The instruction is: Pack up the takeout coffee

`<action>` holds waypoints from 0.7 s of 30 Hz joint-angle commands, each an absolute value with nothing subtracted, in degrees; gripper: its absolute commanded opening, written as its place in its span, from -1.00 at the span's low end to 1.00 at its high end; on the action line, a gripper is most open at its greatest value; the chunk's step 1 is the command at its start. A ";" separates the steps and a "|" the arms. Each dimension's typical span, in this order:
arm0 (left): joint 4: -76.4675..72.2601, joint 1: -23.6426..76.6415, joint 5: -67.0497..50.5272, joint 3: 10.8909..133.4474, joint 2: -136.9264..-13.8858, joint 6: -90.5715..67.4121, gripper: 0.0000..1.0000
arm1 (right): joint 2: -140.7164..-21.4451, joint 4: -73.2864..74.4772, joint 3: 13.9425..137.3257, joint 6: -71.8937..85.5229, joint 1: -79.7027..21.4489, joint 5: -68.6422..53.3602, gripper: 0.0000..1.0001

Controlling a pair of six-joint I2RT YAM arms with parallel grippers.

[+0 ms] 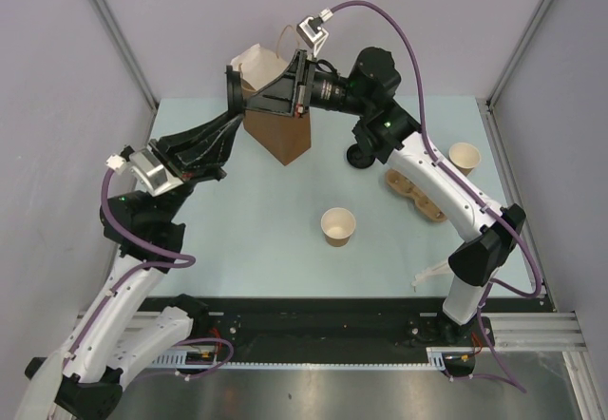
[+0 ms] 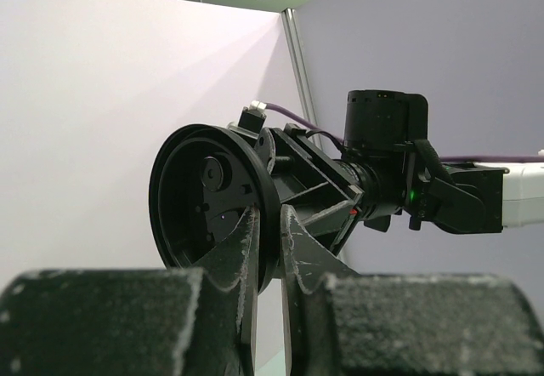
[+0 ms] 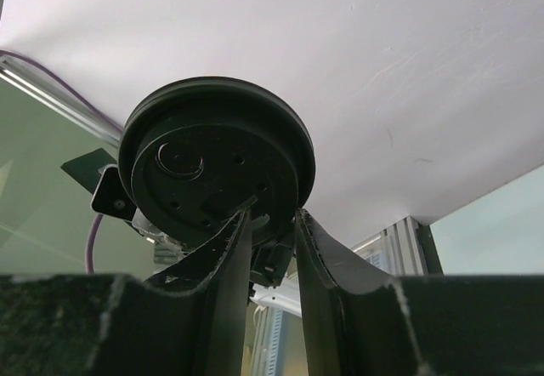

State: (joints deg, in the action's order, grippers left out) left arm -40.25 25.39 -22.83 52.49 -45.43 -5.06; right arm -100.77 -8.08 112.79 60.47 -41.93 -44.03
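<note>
A round black lid (image 1: pixel 237 85) is held high over the tall brown paper bag (image 1: pixel 280 135). My left gripper (image 1: pixel 235 99) is shut on the lid's rim; in the left wrist view the lid (image 2: pixel 204 197) stands at a slant in my left gripper (image 2: pixel 269 223). My right gripper (image 1: pixel 252 102) faces it from the right. In the right wrist view the lid (image 3: pixel 212 155) sits face-on just beyond my right gripper (image 3: pixel 272 219), whose jaws stand a little apart with nothing pinched. A tan paper cup (image 1: pixel 338 225) stands lidless mid-table.
A second lidless tan cup (image 1: pixel 465 158) stands at the right. The brown pulp carrier tray (image 1: pixel 415 194) lies partly under the right arm. A small black round object (image 1: pixel 359 159) lies next to the tray. Walls enclose the table on three sides.
</note>
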 commanded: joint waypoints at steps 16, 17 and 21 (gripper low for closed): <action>-44.82 26.54 -25.40 53.88 -45.88 -2.90 -1.00 | -101.60 -13.09 114.43 63.37 -43.24 -45.18 -0.32; -44.82 26.46 -25.49 53.62 -45.97 -2.64 -1.00 | -101.60 -13.53 114.78 63.37 -43.16 -45.35 -0.34; -44.82 26.72 -25.75 52.82 -45.79 -2.81 -1.00 | -101.43 -14.50 115.58 63.81 -43.59 -46.05 -0.45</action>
State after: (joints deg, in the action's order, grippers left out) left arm -43.24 26.00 -23.94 52.49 -45.74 -3.42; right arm -101.10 -10.22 112.64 62.85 -42.68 -44.53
